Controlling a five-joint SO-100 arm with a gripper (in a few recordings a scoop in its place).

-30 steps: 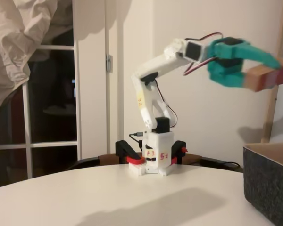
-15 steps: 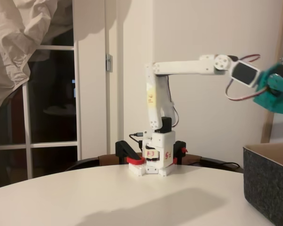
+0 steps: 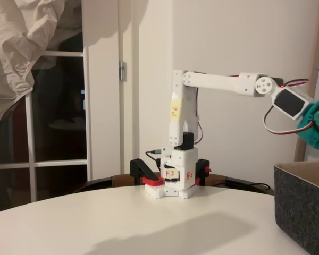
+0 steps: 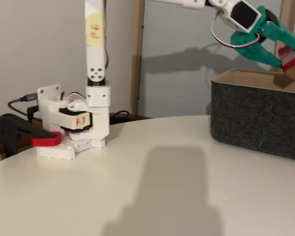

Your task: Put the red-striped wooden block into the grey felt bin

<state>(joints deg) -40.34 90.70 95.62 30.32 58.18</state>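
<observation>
Gripper [image 4: 291, 55] at far right, above the bin [image 4: 255, 115], fingers clamped on the block [image 4: 288, 59]; block hangs over the bin's opening, just above its rim. Arm base [image 3: 173, 178] clamped to the table [image 3: 149, 223] at far centre. Window [image 3: 58, 106] far left.

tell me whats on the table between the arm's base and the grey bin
Nothing: in both fixed views the white table is bare between the base and the grey felt bin.
</observation>
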